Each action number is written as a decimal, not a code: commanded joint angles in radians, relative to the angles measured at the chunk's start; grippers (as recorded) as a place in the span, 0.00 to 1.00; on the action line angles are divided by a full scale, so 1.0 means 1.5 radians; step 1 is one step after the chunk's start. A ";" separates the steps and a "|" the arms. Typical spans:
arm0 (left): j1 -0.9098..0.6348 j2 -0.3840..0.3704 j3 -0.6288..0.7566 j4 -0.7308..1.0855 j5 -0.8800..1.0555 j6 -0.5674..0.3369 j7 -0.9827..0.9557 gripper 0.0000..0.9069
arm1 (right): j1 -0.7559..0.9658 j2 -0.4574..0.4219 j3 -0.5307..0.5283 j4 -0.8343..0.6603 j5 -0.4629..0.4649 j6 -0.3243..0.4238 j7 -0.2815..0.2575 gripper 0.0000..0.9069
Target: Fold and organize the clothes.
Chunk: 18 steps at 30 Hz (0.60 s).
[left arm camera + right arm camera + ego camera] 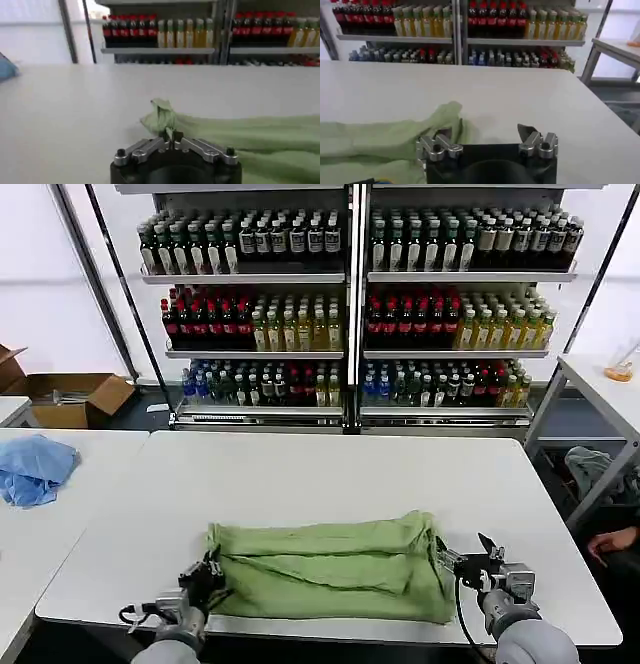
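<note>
The light green shirt [330, 569] lies bunched into a long strip along the near edge of the white table [330, 469]. My left gripper [205, 576] is at the shirt's left end, shut on a pinch of the green cloth [240, 135], which puffs up just beyond the closed tips [170, 134]. My right gripper [468, 562] stands open at the shirt's right end. Its fingers [525, 132] are spread wide over bare table, and the shirt's edge [380, 135] lies against the other finger. Collar, buttons and patch are hidden in the folds.
A light blue cloth [35, 467] lies on a separate table at the left, with a cardboard box [75, 396] behind it. Shelves of bottles [350, 304] stand beyond the table's far edge. Another table [600, 379] stands at the right.
</note>
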 commanded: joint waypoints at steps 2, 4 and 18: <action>0.002 0.144 -0.168 -0.056 -0.003 0.022 0.008 0.03 | 0.004 -0.008 -0.001 -0.003 0.003 0.002 -0.002 1.00; -0.006 0.168 -0.197 -0.052 -0.007 0.028 0.009 0.03 | 0.007 -0.010 -0.002 -0.004 0.004 0.003 -0.002 1.00; -0.029 0.145 -0.108 -0.178 -0.349 0.054 0.030 0.03 | 0.010 -0.013 -0.006 -0.003 0.005 0.005 -0.005 1.00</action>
